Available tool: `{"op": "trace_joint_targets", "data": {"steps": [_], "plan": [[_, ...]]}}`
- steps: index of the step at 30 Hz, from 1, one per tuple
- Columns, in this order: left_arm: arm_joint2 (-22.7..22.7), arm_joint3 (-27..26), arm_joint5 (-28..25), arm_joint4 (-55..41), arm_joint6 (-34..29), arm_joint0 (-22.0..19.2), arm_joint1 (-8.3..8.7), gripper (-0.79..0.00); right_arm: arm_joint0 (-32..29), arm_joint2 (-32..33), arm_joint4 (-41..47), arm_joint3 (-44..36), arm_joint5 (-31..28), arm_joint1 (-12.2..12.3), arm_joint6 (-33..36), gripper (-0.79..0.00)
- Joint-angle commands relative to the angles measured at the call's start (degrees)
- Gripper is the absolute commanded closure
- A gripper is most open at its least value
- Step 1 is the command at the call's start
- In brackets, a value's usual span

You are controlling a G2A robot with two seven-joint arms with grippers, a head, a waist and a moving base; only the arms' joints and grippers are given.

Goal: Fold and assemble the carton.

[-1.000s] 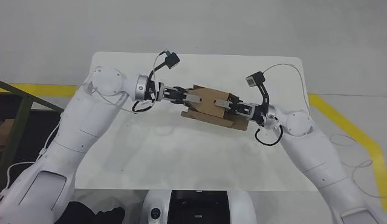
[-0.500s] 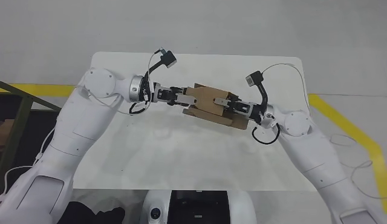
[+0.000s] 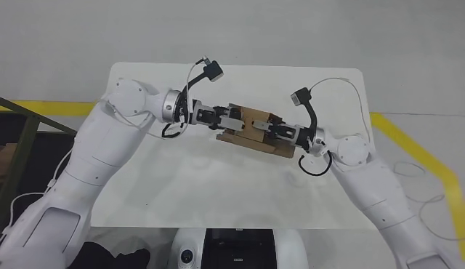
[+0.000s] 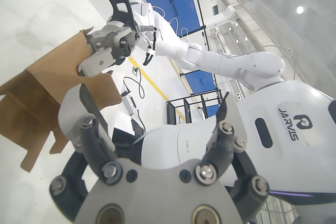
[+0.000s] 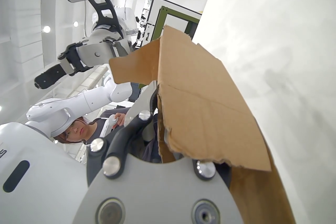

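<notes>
The carton (image 3: 254,126) was found near the middle of the table (image 3: 218,189), partly raised into shape between the two arms. The right gripper (image 3: 272,129) was seen pinched on one upper wall of the carton, with cardboard caught between its fingers. The left gripper (image 4: 155,107) was seen spread wide at the opposite end, one finger (image 4: 88,104) set just beside a loose flap, and nothing was clasped by it. It was judged that the half-formed walls could be collapsed sideways if the flap were pushed before being properly caught, since only one thin edge was secured. That edge might also be creased or let slip by the pinch, and the carton dragged across the smooth table
</notes>
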Motion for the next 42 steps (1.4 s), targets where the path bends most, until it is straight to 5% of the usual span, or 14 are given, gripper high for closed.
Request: {"op": "trace_joint_targets", "data": {"steps": [1, 14, 29, 42], "plan": [[0.67, 0.41, 0.14, 0.51, 0.24, -0.44, -0.19, -0.785, -0.22, -0.05, 0.01, -0.48, 0.03, -0.02, 0.42, 0.000], [3.73, 0.38, 0.99, 4.25, 1.75, -2.28, -1.14, -0.785, -1.48, 0.63, -0.54, -3.10, 0.71, -0.08, 1.16, 0.000], [-3.84, 0.15, -1.29, 1.47, 1.23, 2.93, 0.64, -0.785, -2.91, 3.78, 2.50, -2.98, 0.05, 0.36, 3.90, 0.000], [-3.73, 2.28, -1.27, 2.11, 2.59, 2.80, 0.50, -0.785, -4.14, 2.86, 2.18, -5.32, -0.29, 0.36, 8.33, 0.000]]}}
